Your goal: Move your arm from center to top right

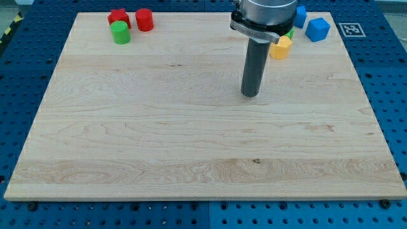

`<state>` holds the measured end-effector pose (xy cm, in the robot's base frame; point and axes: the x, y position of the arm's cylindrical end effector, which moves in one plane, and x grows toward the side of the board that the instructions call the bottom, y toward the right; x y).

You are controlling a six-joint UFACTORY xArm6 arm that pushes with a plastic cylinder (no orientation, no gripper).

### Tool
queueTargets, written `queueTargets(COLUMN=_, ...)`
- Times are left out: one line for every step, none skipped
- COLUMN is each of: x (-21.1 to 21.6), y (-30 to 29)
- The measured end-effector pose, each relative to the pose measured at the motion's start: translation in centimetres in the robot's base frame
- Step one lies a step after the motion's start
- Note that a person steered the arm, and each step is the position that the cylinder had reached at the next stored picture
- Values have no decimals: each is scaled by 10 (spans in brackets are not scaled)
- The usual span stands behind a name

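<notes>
My dark rod comes down from the view's top, and my tip [250, 95] rests on the wooden board [191, 146] right of the centre. A yellow block [280, 48] lies just up and right of the rod. A blue block [317, 29] and a second blue block [299, 15] lie further toward the top right corner. A bit of a green block [290, 32] shows behind the arm's mount. At the top left, a red star-like block [118, 16], a red cylinder [144, 20] and a green cylinder [120, 32] sit clustered, far from my tip.
The board lies on a blue perforated table [388, 70]. A black-and-white marker tag [350, 28] sits off the board's top right corner. The arm's silver mount [264, 16] hides part of the top edge.
</notes>
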<state>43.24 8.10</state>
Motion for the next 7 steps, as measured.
queueTargets(x=0, y=3)
queueTargets(x=0, y=37)
queueTargets(x=-15, y=85)
queueTargets(x=-45, y=123)
queueTargets(x=-78, y=164)
queueTargets(x=-106, y=202)
queueTargets(x=-142, y=225)
